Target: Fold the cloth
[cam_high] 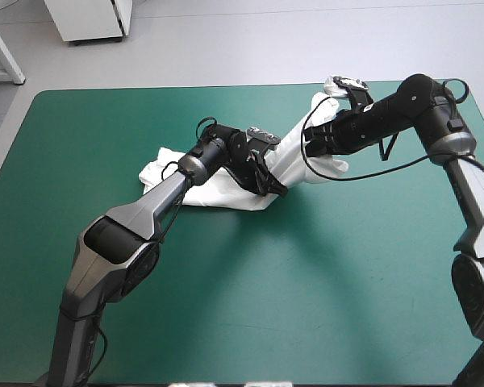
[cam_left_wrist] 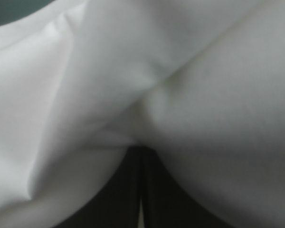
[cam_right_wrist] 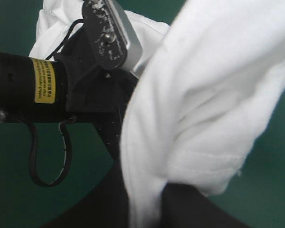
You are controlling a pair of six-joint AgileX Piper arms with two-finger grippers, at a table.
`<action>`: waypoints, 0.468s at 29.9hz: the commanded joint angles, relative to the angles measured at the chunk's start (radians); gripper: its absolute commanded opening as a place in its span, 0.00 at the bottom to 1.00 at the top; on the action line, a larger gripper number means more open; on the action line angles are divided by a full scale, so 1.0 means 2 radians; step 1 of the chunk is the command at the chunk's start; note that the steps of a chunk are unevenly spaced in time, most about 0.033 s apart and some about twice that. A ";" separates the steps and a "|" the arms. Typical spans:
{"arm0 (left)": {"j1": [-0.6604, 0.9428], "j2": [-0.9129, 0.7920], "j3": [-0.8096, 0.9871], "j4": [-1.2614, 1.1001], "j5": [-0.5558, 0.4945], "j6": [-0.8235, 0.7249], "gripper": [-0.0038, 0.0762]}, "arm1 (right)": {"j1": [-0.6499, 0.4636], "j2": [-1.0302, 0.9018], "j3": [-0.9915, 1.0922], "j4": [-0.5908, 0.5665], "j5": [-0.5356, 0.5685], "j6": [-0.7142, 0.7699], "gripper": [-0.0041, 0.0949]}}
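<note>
Both pinch the T-shirt [cam_high: 218,196]: left gripper [cam_high: 268,184], right gripper [cam_high: 312,145]. No fold visible (cloth crumpled, strung between them); folding all remains.

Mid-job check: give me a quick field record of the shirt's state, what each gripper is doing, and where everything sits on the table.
T-shirt: white, rumpled, drawn into a band between the two grippers, not spread flat
Left gripper: shut on the T-shirt, at the band's near side
Right gripper: shut on the T-shirt, toward its far right end
Location: middle of the teal-green table, nearer its far edge
Fold: no neat fold visible
</note>
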 commanded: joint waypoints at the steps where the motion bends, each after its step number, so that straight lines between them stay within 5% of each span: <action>1: 0.008 -0.021 -0.008 0.002 0.010 -0.005 0.04 | 0.007 -0.035 -0.023 0.031 -0.026 -0.006 0.03; 14: 0.037 -0.168 0.079 0.068 0.089 -0.020 0.04 | 0.007 -0.035 -0.023 0.027 -0.035 -0.008 0.03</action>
